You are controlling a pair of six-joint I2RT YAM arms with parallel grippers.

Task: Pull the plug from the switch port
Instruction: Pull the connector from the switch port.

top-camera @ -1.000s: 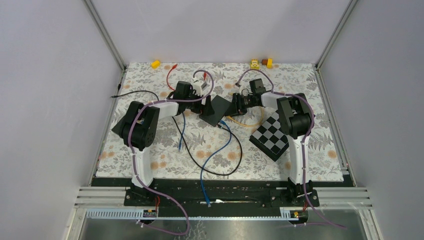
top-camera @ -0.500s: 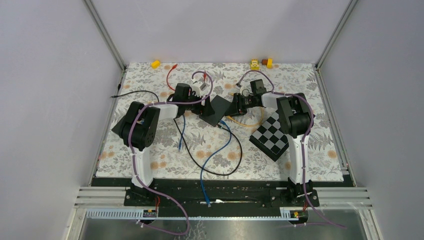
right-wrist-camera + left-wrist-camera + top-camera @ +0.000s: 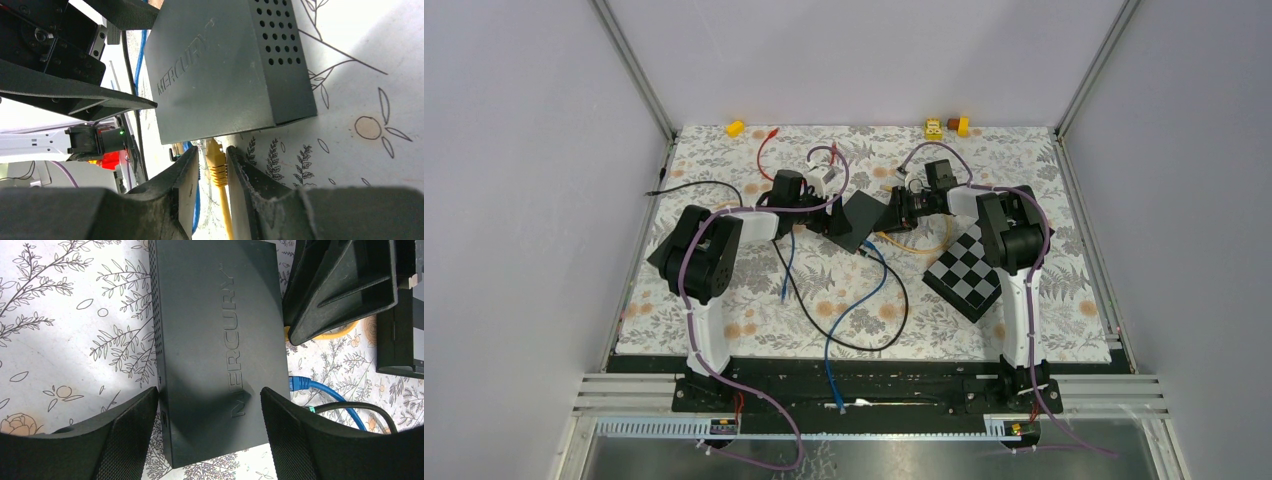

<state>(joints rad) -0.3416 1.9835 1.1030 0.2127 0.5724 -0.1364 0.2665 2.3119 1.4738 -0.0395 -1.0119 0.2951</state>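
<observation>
The switch point(image 3: 857, 220) is a black box marked MERCURY point(image 3: 210, 315), lying on the flowered mat between both arms. My left gripper point(image 3: 209, 395) is open and straddles the switch's near end. Its left pad point(image 3: 135, 430) lies against the side wall and its right pad point(image 3: 295, 435) sits by the opposite edge. A yellow plug point(image 3: 218, 167) sits in a port on the switch's point(image 3: 220, 75) end face. My right gripper point(image 3: 212, 152) is open by a narrow margin around that plug. One finger touches the plug's ribbed boot and a thin gap shows at the other.
A blue plug point(image 3: 299, 383) and a black cable point(image 3: 350, 407) enter the switch beside the yellow one. Blue point(image 3: 864, 295), black point(image 3: 804, 290) and yellow point(image 3: 924, 245) cables trail over the mat. A checkered board point(image 3: 964, 272) lies at the right, with small yellow blocks point(image 3: 949, 126) at the back edge.
The left jaws have narrowed around the switch and the left wrist has shifted slightly. The right jaws have drawn a little closer around the yellow plug. The switch stays put.
</observation>
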